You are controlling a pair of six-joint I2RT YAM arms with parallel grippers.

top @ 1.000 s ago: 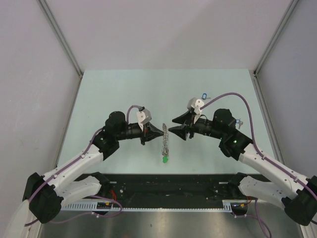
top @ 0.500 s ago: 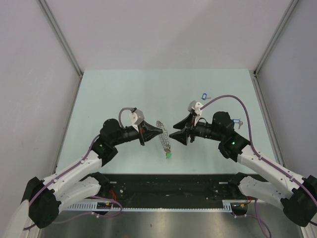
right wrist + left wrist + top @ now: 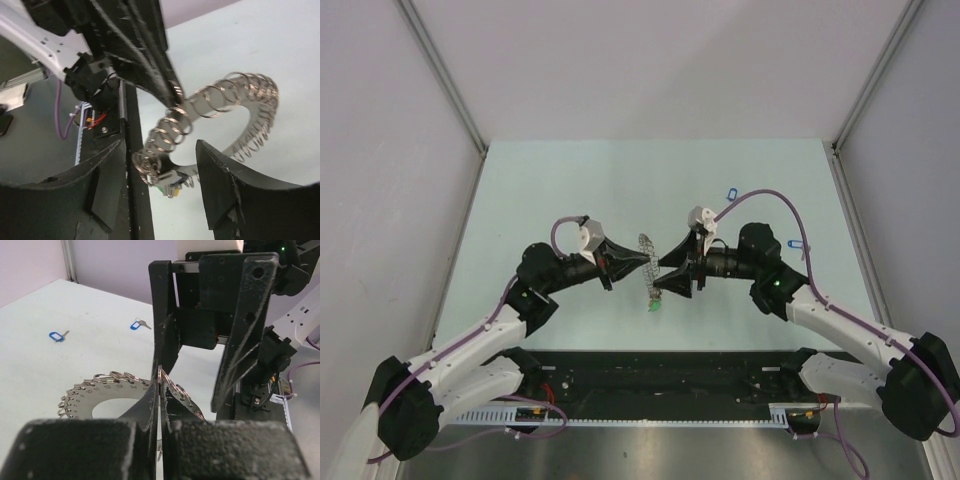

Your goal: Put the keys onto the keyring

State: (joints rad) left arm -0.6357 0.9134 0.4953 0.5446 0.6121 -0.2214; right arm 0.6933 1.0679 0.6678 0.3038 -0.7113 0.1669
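A pale green tabletop (image 3: 570, 180) is seen from above, with your two arms meeting over its middle. In the last second your left arm (image 3: 480, 335) has barely moved, and your right arm (image 3: 840, 325) has edged in toward it.

The right claw (image 3: 660, 277) has spread wider on the way. It now straddles the lower edge of the keyring (image 3: 646, 248) and grips nothing. The left claw (image 3: 642, 265) is pressed together, pinching the keyring's rim and holding it up off the tabletop. The keyring has swung from upright and edge-on to tilted, with a green tag (image 3: 656, 304) hanging at its bottom.

The two blue-tagged keys (image 3: 728, 192) have not moved. They lie on the tabletop by your right arm, well apart from the keyring. With no key in either claw, this looks like steadying or handing over the keyring, not threading.

From above the keyring is only a thin sliver. The left wrist view shows its flat face with numbers along the rim, and the left claw's fingers (image 3: 150, 405) shut on its edge. The right wrist view shows the small rings (image 3: 220, 95) fringing it, and the right claw's fingers (image 3: 220, 190) standing clear on either side.
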